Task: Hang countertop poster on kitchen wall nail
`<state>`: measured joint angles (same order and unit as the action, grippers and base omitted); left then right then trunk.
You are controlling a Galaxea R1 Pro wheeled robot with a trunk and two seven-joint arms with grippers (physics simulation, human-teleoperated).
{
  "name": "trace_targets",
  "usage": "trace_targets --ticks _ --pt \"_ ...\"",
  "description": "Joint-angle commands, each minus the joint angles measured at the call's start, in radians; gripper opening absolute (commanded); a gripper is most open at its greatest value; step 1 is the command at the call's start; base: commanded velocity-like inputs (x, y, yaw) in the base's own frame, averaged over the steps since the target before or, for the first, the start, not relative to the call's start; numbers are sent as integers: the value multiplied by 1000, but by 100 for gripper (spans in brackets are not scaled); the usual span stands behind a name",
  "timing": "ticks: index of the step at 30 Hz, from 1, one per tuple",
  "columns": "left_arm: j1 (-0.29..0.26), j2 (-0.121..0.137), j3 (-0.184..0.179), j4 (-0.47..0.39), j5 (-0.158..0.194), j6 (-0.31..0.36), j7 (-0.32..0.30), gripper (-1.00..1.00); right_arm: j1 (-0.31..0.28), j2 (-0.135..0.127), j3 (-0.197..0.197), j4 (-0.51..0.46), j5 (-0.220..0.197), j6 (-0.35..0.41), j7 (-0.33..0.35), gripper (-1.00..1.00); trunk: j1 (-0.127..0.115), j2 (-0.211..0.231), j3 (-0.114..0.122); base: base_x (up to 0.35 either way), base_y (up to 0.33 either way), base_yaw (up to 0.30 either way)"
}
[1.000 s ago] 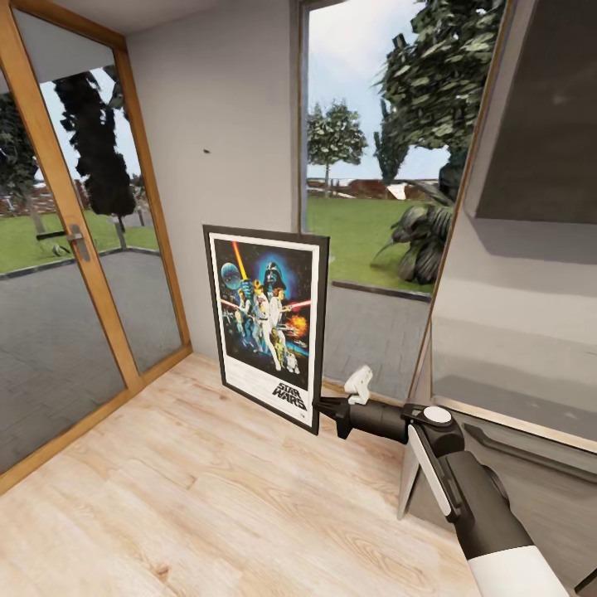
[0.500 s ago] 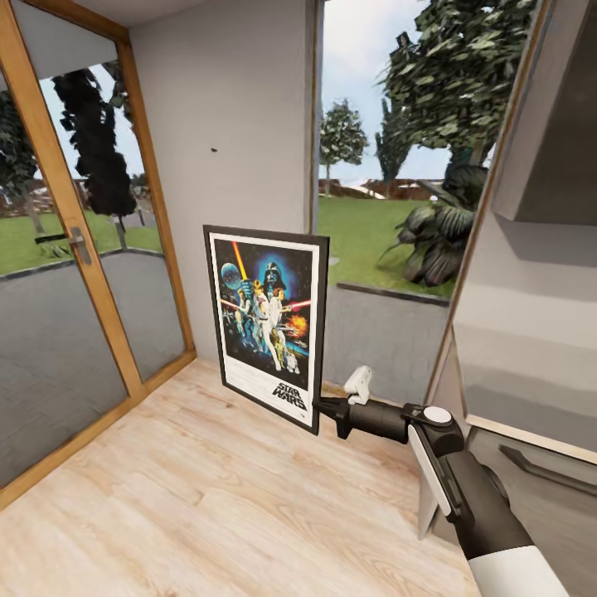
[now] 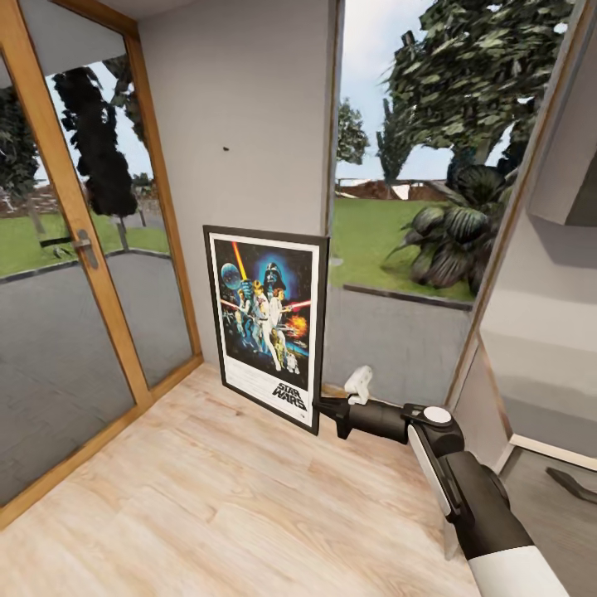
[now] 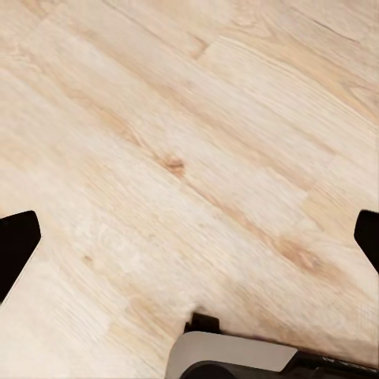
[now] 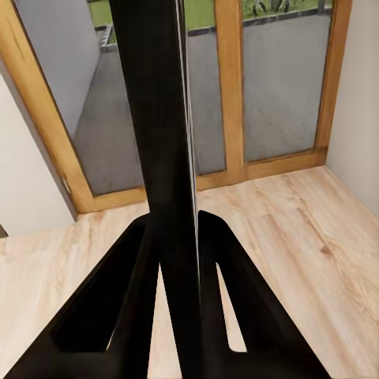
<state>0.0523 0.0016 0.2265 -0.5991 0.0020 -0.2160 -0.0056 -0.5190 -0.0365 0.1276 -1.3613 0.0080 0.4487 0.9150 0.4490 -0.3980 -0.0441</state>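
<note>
Below the nail [image 3: 225,150] on the pale wall, the poster [image 3: 267,323] hangs upright in the air, off the floor, its lower corner pinched tight in the right claw [image 3: 318,408]. Pickup's done; the lift up to that nail remains. Left claw [image 4: 189,237] spread wide over the wooden floor [image 4: 197,142], carrying nothing.

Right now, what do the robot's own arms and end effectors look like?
The right arm has a white sleeve near the body, then dark grey links with a white side panel and a round white cap at the joint. A small white block sits near its black right end effector, whose fingers are black and triangular. The left end effector's fingertips are black.
</note>
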Motion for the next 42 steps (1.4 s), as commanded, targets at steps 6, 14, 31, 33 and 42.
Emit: trace_targets --ticks 6,14,31,33,42 --pt "0 0 0 -1 0 -1 -1 100 -1 0 1 -1 -2 9 4 -100 1 -2 -2 191 256 0" --pt "0 0 0 -1 0 -1 -1 100 -1 0 1 -1 -2 8 4 -100 1 -2 -2 191 257 0" --pt "0 0 0 -1 0 -2 -1 100 -1 0 1 -1 -2 8 4 -100 1 -2 -2 191 258 0" --pt "0 0 0 -1 0 -2 -1 100 -1 0 0 -1 -2 8 4 -100 1 -2 -2 191 258 0" --pt "0 0 0 -1 0 -2 -1 100 -1 0 0 -1 -2 8 4 -100 1 -2 -2 191 258 0"
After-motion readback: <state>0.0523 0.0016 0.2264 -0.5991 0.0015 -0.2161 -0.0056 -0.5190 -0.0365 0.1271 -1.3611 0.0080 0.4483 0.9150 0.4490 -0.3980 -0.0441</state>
